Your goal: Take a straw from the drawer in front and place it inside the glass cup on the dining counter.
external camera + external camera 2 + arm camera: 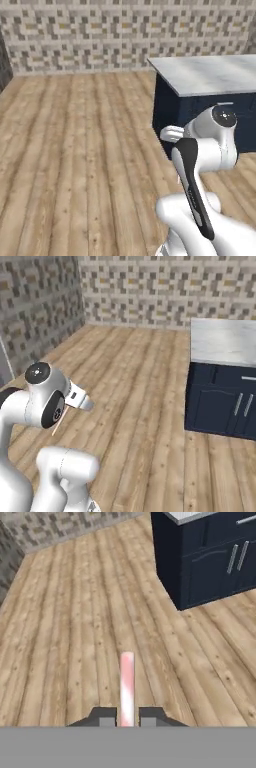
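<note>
Held the straw (pixel 127 684), pinkish here, clamped between the closed end effector (pixel 127 721) above wood floor (pixel 75 637), countertop (pixel 210 74) at two o'clock; judged mid-carry, next needing approach to find the cup.

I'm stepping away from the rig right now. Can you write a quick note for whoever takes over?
Hand: shut on the straw, a pale pink stick poking forward between the fingertips.
The straw also shows as a thin slanted line beside the arm in the right base view.
Surroundings: wood floor, navy cabinet with a marble top ahead to the right.
Done: straw picked up.
Left: carry it to the glass cup and drop it in.
</note>
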